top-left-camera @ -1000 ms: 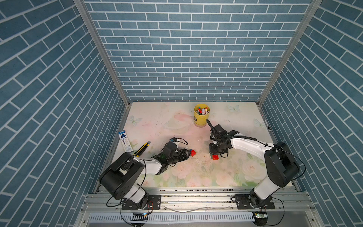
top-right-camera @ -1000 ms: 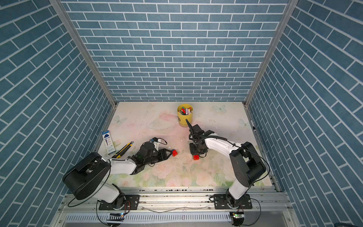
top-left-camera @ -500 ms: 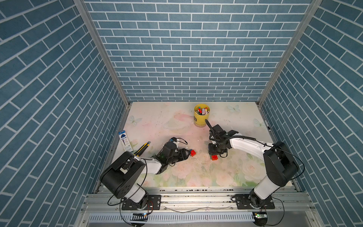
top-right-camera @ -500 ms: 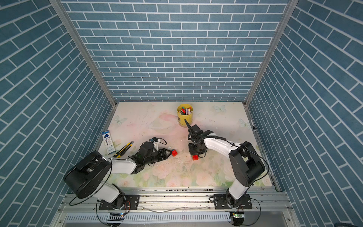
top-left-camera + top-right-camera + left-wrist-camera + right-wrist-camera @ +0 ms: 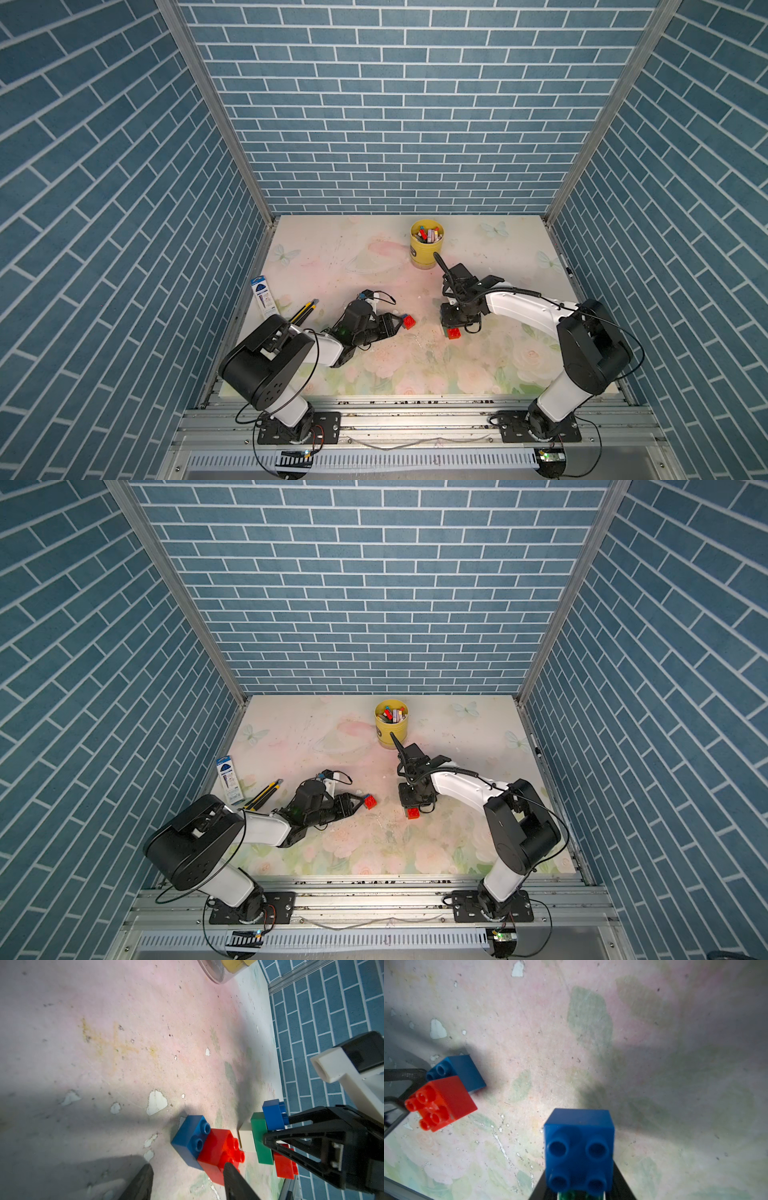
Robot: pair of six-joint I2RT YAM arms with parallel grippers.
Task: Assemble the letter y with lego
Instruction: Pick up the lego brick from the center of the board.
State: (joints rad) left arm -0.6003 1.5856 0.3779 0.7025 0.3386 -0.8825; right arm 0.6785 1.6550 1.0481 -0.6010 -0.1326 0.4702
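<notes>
Scuffed floral tabletop, blue brick walls; left gripper fingers apart at red-blue pair, right gripper clamps letter y.

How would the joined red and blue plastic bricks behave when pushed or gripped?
The joined red and blue plastic bricks look hard, so probably stiff. Small and standing upright, they likely slide lightly. The offset joint may separate.

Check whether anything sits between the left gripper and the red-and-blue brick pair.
Nothing visible does. The left gripper, open, has its fingertips at the red-and-blue pair; the brick cluster in the right gripper stands apart.
</notes>
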